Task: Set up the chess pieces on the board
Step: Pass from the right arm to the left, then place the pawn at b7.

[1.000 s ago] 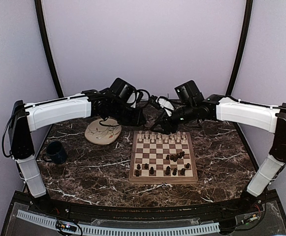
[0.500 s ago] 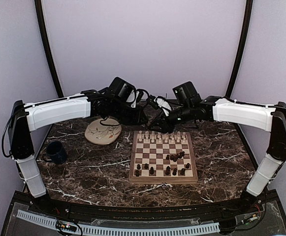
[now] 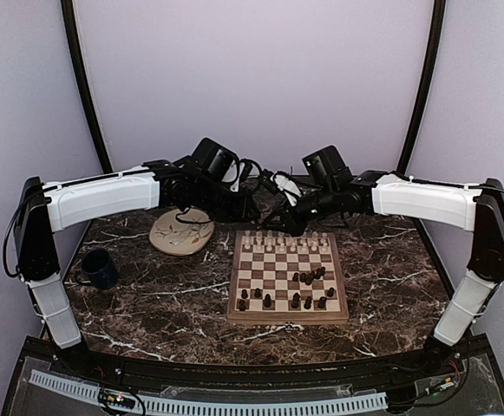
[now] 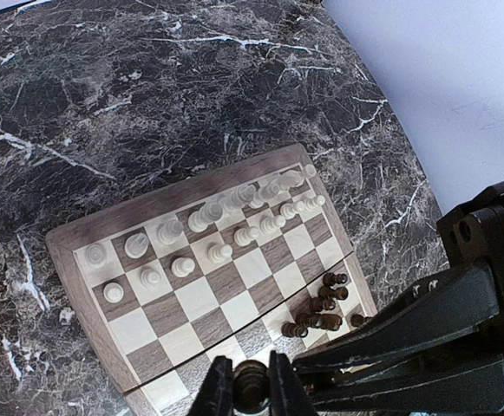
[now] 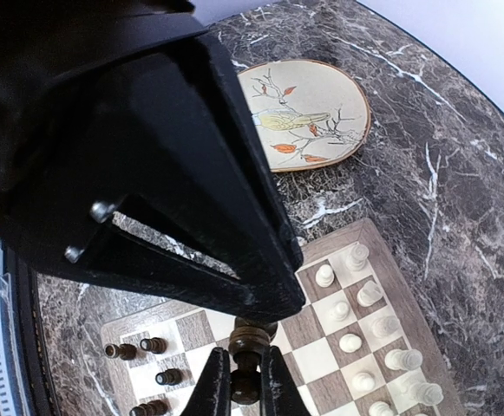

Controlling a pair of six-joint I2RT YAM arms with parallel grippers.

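The right arm has edged toward 9 o'clock and the right gripper [image 5: 243, 383] has pinched narrow onto a dark piece [image 5: 252, 336] that the left gripper [image 4: 252, 387] also clamps, above the 12 o'clock edge of the board [image 3: 273, 276], where the pale pieces [image 3: 282, 241] stand in rows

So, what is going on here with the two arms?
The arms meet above the far edge of the board. The left hand and the right hand are each shut on the same dark piece, apparently a handover. The white pieces stand in two rows at the far side; the other dark pieces are scattered nearer.
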